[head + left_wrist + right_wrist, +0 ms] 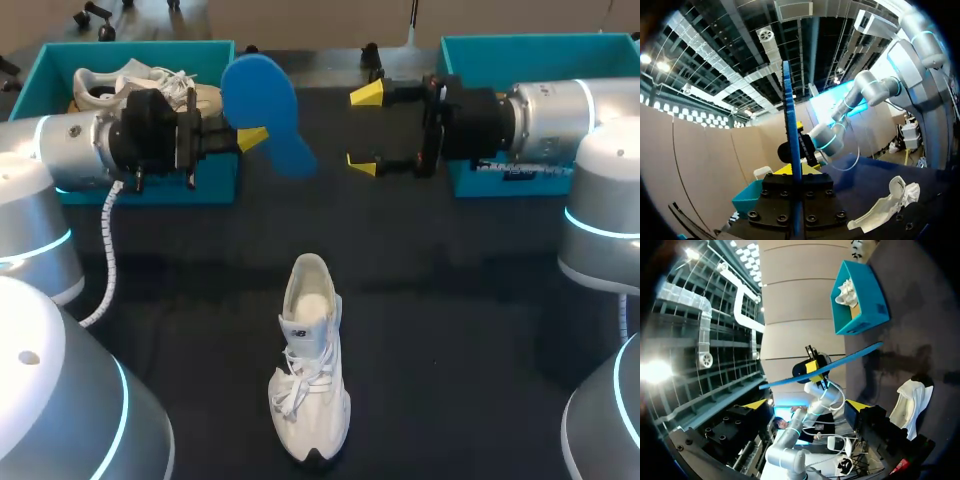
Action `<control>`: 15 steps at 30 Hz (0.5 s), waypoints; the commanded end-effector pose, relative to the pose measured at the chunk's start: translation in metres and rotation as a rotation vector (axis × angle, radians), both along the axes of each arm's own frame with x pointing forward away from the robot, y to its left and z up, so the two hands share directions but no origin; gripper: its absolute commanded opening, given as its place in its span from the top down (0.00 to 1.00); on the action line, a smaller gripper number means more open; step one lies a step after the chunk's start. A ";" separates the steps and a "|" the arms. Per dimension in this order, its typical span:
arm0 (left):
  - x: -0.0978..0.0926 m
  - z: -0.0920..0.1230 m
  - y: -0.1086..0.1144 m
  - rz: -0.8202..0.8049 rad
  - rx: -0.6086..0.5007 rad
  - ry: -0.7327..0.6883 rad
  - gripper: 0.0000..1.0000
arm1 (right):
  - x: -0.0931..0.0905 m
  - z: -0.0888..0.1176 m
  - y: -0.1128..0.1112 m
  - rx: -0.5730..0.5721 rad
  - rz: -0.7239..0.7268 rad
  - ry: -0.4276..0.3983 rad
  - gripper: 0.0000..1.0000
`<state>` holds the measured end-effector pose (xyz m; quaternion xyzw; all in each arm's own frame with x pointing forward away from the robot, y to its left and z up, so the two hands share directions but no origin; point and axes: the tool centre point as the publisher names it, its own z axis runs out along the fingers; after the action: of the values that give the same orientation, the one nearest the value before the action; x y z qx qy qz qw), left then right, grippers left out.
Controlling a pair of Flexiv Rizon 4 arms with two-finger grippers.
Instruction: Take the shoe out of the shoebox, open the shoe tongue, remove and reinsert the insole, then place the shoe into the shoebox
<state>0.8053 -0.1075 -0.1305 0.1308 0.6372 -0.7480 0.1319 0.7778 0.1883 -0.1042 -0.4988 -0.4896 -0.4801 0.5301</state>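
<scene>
The shoe [310, 370] is lying out on the tabletop [480, 330] with its mouth gaping. The insole [262, 105] is already out, and the left hand [250, 138] is gripping it in the air. The right hand [364, 130] is hanging open beside it, holding nothing. Reinserting and boxing are yet to come. Bare tabletop is surrounding the shoe, while the left shoebox [210, 185] and right shoebox [480, 45] are crowding the far edge.

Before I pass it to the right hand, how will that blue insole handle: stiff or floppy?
Probably light and springy: the insole looks thin edge-on, yet stands out from the left hand with only a slight bow. It would likely flex if pinched at its far end by the open right hand.
</scene>
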 end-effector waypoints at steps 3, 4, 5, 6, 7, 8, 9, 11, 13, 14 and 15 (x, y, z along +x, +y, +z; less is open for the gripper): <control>-0.013 0.008 0.006 0.088 0.237 -1.107 1.00 | 0.000 0.000 0.002 -0.001 -0.002 -0.001 0.00; -0.013 0.009 0.006 0.095 0.256 -1.157 1.00 | 0.000 0.000 0.002 -0.001 -0.002 -0.001 0.00; -0.013 0.011 0.006 0.108 0.287 -1.223 1.00 | 0.000 0.000 0.002 -0.001 -0.002 -0.001 0.00; -0.013 0.012 0.006 0.115 0.302 -1.264 1.00 | 0.000 0.000 0.002 -0.001 -0.002 -0.001 0.00; -0.012 0.012 0.006 0.122 0.311 -1.294 1.00 | 0.000 0.000 0.002 -0.001 -0.002 -0.001 0.00; -0.008 0.011 0.004 0.133 0.320 -1.314 1.00 | 0.000 0.000 0.002 -0.001 -0.002 -0.001 0.00; -0.004 0.010 0.003 0.143 0.322 -1.322 1.00 | 0.000 0.000 0.002 -0.001 -0.002 -0.001 0.00; 0.004 0.008 0.001 0.151 0.318 -1.343 1.00 | 0.000 0.000 0.002 -0.001 -0.002 -0.001 0.00; 0.010 0.005 -0.001 0.151 0.330 -1.377 1.00 | 0.000 0.000 0.002 -0.001 -0.002 -0.001 0.00; 0.012 0.003 -0.002 0.138 0.322 -1.398 1.00 | 0.000 0.000 0.002 -0.001 -0.002 -0.001 0.00; 0.012 0.001 -0.003 0.127 0.319 -1.414 1.00 | 0.000 0.000 0.002 -0.001 -0.002 -0.001 0.00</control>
<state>0.8104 -0.1044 -0.1263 0.3060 0.6324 -0.6412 0.3086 0.7783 0.1883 -0.1043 -0.4982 -0.4898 -0.4804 0.5303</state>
